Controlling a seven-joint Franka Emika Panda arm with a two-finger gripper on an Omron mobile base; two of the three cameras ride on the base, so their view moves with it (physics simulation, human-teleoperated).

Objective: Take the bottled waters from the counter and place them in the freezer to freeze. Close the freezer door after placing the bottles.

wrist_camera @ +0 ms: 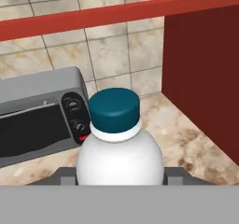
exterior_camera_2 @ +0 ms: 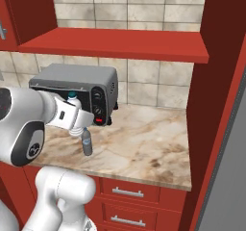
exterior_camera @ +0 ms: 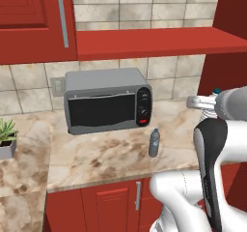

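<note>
The gripper [wrist_camera: 119, 176] is clamped on a teal-capped bottled water [wrist_camera: 119, 148], lifted above the counter [exterior_camera_2: 149, 148]. A second bottled water [exterior_camera: 154, 142] stands upright on the counter, just right of the microwave [exterior_camera: 107, 100].

The arm [exterior_camera: 212, 153] is showing smooth, rounded white shells, with a glossy black panel running down the link on the right of the left base view. In the right base view a big round joint [exterior_camera_2: 29, 148] is wearing a dark cap with a small pale ring marking on it. The wrist section [exterior_camera_2: 62, 113] is looking boxier, white with small dark marks. The base link [exterior_camera_2: 62, 191] is bulging white and rounded.
</note>
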